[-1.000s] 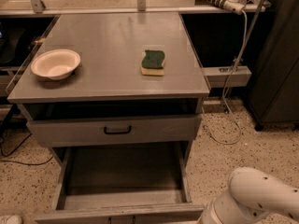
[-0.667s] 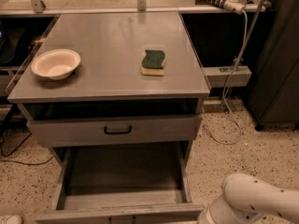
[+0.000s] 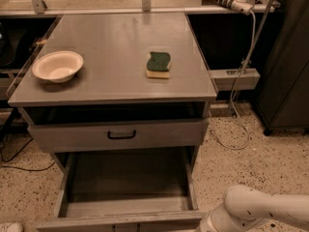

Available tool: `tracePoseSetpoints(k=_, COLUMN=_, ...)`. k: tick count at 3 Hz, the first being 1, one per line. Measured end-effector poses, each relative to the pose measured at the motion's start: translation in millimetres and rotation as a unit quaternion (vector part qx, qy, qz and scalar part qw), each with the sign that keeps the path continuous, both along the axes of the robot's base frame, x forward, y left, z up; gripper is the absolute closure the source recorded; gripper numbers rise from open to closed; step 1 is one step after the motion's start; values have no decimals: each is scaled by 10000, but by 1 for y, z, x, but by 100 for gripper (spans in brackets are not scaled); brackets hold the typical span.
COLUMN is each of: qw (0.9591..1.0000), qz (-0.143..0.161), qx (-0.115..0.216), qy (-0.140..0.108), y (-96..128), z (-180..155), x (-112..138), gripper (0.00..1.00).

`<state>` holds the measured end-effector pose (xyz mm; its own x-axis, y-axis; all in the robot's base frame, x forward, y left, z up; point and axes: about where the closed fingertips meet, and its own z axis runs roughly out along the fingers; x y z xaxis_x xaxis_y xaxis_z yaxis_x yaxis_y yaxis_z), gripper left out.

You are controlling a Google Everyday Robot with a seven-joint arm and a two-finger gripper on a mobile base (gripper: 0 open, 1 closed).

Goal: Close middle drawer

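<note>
The middle drawer [image 3: 128, 185] is pulled far out of the grey cabinet, and its empty grey inside shows. Its front rim [image 3: 120, 222] lies at the bottom edge of the view; only the tips of its handle show. Above it the uppermost drawer [image 3: 118, 135], with a small black bar handle [image 3: 121, 135], stands slightly out with a dark gap over it. The lowest drawer is hidden. My white arm [image 3: 251, 209] comes in at the bottom right and reaches toward the right end of the middle drawer's front. My gripper is out of view below the bottom edge.
On the cabinet top [image 3: 116, 76] stand a cream bowl [image 3: 57, 65] at the left and a green-and-yellow sponge [image 3: 159, 65] at the right. A white cable [image 3: 241, 76] hangs at the right of the cabinet. A dark cabinet [image 3: 287, 66] stands at the far right. The floor is speckled.
My arm has shifted slightly to the left and lower, closer to the right end of the middle drawer's front. The drawer has not visibly moved.
</note>
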<state>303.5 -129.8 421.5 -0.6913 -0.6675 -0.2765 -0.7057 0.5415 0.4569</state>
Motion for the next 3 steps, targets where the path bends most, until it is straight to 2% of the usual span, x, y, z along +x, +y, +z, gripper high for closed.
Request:
tracePoseSetpoints(k=1, qw=9998, qz=-149, qx=-55, qy=-124, y=0, z=0, x=3, gripper=100)
tracePoseSetpoints(k=3, qw=9985, qz=-334, qx=206, qy=-373, y=16, z=-12, x=42, gripper=100)
